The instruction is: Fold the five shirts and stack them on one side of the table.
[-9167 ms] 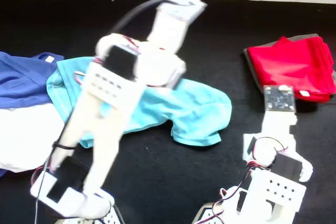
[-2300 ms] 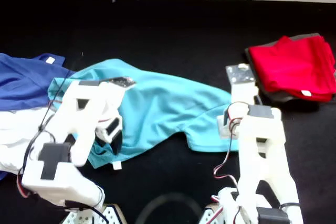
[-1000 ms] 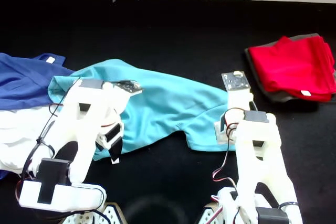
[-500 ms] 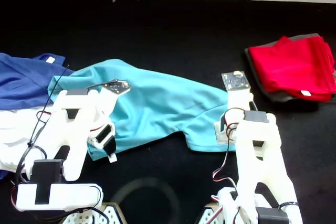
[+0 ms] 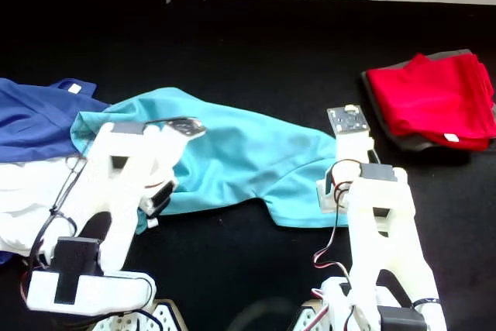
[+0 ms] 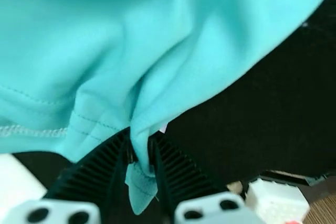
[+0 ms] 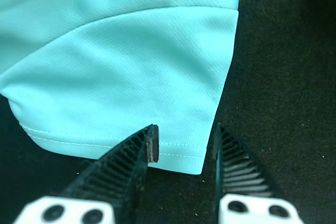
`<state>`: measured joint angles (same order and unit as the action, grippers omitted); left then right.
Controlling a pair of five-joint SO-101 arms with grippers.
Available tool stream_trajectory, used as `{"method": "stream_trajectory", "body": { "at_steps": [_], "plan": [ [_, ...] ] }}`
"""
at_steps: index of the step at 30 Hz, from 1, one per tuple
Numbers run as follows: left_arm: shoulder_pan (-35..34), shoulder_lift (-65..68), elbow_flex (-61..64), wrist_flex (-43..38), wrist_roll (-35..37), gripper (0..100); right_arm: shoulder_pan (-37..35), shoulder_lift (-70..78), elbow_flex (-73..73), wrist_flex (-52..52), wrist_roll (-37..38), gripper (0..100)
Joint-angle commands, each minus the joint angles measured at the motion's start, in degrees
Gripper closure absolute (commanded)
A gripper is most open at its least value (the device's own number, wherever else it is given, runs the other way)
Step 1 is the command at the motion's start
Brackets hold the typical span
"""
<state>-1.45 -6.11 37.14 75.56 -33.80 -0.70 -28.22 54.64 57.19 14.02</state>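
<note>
From above we see a rumpled turquoise jersey shirt (image 5: 248,156) lying midway across the black table (image 5: 232,44). The left wrist view adds the left gripper (image 6: 140,153), jaws clamped on a fold of it. The right wrist view adds the right gripper (image 7: 185,136), jaws apart over its hem.

Bright, even overhead light; faint soft shadows.

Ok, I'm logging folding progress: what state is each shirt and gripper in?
turquoise fabric shirt: unfolded, spread out
red fabric shirt: folded, atop the grey one
dark grey fabric shirt: folded, underneath
blue fabric shirt: unfolded, crumpled
white fabric shirt: unfolded, heaped
left gripper: shut on the turquoise shirt's edge
right gripper: open over its hem
</note>
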Motion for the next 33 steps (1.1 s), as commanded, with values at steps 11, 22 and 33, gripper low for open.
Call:
{"method": "stream_trajectory", "body": {
  "at_steps": [11, 22, 33],
  "plan": [
    [10.5, -1.7, -13.7, 18.5, 7.1, 87, -0.4, -1.6, -0.5, -0.7, 0.6, 81.8],
    [8.8, -1.8, -3.7, 14.5, 5.6, 86, -0.4, -2.1, 0.0, -0.6, 0.6, 81.8],
    [-7.3, -1.9, -1.6, 11.5, -1.9, 86, -0.4, -2.2, -0.5, -0.6, 0.6, 81.8]
  ]
}}
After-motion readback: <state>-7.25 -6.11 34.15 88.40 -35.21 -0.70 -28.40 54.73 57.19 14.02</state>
